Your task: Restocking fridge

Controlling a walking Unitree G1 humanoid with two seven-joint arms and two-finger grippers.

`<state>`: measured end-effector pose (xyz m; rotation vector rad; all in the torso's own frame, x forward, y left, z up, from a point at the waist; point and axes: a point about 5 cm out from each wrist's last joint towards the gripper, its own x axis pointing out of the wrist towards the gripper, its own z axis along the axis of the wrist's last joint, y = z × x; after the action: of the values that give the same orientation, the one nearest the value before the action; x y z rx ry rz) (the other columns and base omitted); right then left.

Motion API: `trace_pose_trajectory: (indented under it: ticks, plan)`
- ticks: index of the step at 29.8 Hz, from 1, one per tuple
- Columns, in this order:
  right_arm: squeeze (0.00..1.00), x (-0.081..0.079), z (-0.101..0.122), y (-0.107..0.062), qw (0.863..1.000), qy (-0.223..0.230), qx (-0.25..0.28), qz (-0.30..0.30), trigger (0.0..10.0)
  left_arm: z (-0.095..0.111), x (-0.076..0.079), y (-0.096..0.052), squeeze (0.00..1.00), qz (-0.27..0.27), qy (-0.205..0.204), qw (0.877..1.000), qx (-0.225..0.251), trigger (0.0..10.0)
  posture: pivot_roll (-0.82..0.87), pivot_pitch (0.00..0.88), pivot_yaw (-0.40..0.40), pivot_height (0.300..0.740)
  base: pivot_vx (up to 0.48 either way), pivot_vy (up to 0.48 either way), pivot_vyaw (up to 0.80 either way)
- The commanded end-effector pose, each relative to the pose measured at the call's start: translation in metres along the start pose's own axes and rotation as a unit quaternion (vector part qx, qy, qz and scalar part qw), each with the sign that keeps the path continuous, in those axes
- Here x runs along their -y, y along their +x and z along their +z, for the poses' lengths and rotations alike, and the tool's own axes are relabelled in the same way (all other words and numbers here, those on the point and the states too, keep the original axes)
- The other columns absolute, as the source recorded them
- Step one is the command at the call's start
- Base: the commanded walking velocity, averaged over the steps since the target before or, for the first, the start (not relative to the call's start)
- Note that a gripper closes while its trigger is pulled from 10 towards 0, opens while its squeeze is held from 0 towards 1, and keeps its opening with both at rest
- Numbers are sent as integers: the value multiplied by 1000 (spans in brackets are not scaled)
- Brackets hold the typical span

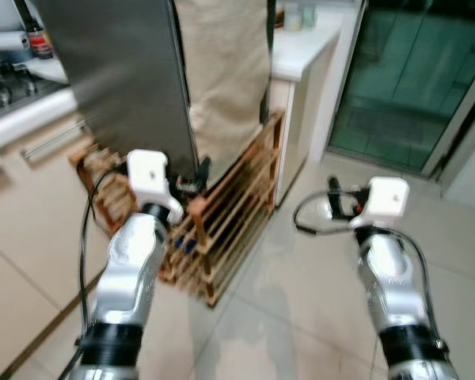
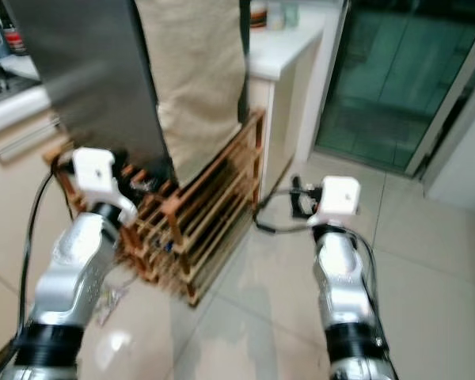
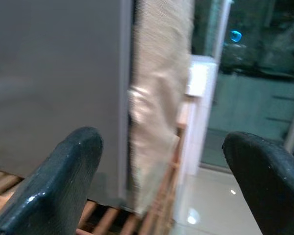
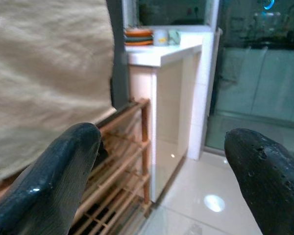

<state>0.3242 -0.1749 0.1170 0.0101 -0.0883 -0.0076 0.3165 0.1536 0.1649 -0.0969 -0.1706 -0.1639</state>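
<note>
**Fridge reached, nothing in hand**

A tiled kitchen floor [image 1: 301, 317] fills the lower frame; the grey fridge [image 1: 119, 71] stands upper left, closed. Left gripper [image 3: 161, 181] and right gripper [image 4: 161, 176] are both spread wide and empty. Restocking looks unstarted: no groceries picked up.

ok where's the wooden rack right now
The wooden rack stands on the floor ahead on the robot's left, under the grey fridge and beige cloth, beside the white counter.
</note>
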Motion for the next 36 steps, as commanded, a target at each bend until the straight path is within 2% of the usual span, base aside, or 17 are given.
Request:
trace_pose_trajectory:
  ticks: [1,5,14,16,23,29,31,34,36]
  plan:
    - [0,8,8,4,1000,-5,10,-9,10000,7,5,3,0,0,-4,1000,16,10000,-158,0,62,740,420,0,0]
    - [0,6,9,5,1000,-6,12,-7,10000,8,6,3,0,-6,-1,1000,17,10000,-157,0,63,740,394,274,0]
    - [0,5,7,6,1000,-5,12,-4,10000,8,14,3,0,-40,10,999,18,10000,-156,0,67,740,479,0,0]
    - [0,5,8,6,1000,-6,12,-4,10000,8,15,4,0,-38,20,999,18,10000,-157,0,67,740,0,0,0]
    - [0,4,7,7,1000,-8,8,0,10000,10,15,6,0,-35,9,999,22,10000,-160,0,66,740,0,0,0]
    - [0,3,8,6,1000,-9,16,5,10000,11,13,7,0,-26,0,999,22,10000,-163,0,65,740,0,0,-385]
    - [0,3,9,7,1000,-10,15,4,10000,8,15,10,0,-25,-13,1000,2,10000,-162,0,62,740,0,0,0]
    - [0,3,9,7,1000,-10,15,4,10000,3,15,15,0,-23,-10,999,-26,10000,-162,0,61,740,0,0,0]
    - [0,3,10,7,1000,-10,16,6,10000,-1,13,29,0,-16,-21,999,-45,10000,-159,0,51,740,0,0,0]
